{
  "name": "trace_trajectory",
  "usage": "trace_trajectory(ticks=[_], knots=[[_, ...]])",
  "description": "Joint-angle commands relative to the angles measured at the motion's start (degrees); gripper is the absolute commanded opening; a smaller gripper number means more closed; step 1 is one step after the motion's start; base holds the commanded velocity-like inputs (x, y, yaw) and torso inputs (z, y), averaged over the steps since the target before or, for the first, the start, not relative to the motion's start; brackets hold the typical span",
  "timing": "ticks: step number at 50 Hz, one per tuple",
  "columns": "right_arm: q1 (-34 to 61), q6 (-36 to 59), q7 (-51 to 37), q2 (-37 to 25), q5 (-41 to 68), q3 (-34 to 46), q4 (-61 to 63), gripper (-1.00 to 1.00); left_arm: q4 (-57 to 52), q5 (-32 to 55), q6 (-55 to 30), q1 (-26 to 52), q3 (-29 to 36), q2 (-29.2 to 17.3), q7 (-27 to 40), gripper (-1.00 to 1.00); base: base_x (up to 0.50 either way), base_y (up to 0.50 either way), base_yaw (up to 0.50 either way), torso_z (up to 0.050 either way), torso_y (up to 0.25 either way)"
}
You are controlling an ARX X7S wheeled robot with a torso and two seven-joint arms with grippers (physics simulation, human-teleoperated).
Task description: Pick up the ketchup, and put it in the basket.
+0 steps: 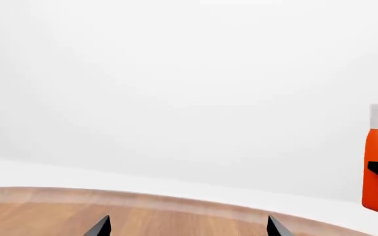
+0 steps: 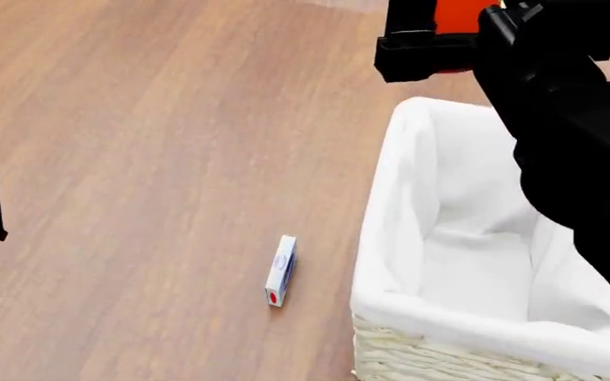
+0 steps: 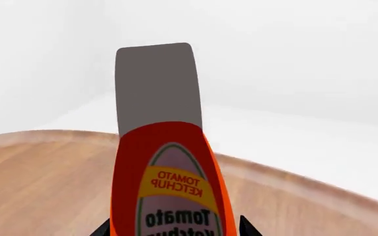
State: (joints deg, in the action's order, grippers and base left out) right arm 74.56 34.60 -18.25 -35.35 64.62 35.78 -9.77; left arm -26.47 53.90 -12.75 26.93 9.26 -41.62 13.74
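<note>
Right gripper (image 2: 448, 36) is clamped on the orange-red plastic squeeze bottle of ketchup (image 3: 166, 196): in the right wrist view the dark fingertips (image 3: 247, 227) sit against both flanks of the bottle, which runs lengthwise away from the camera, white cap farthest and "Tomato Ketchup" label facing the lens. Taking the rectangular cream wicker basket with white cloth liner (image 2: 390, 198) as landmark, the head view shows the bottle held just beyond the basket's far rim, near its far left corner, not yet over the opening; it appears clear of the wooden counter (image 2: 146, 143). Judgement: the coming move is a short carry toward the robot, to bring the bottle over the liner, then a lowering. Left gripper (image 1: 187, 227) stands with its two tips apart and empty, well to the left of the basket; the right arm is the nearer. A small white-and-blue box (image 2: 280, 270) lies flat on the counter just left of the basket.
</note>
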Motion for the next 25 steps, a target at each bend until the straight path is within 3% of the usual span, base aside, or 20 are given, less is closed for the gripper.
trace_trajectory(ticks=[1,17,25], knots=[[3.8,5.63,-3.65,0.62,-0.9,0.51,-2.95,-1.0,1.34,-1.41,2.43,-2.8,-0.49,1.02,-0.45,1.0,0.0,0.0,0.0,0.0,0.0],[10.25,15.43,-8.69,2.76,-0.4,2.47,-11.68,-1.0,0.2,0.58,1.39,-1.95,-0.23,1.35,0.28,1.0,0.0,0.0,0.0,0.0,0.001],[17.4,28.94,-12.49,6.83,5.49,1.62,-25.24,-1.0,0.28,0.91,1.11,-1.75,-0.24,1.44,0.73,1.0,0.0,0.0,0.0,0.0,0.0]])
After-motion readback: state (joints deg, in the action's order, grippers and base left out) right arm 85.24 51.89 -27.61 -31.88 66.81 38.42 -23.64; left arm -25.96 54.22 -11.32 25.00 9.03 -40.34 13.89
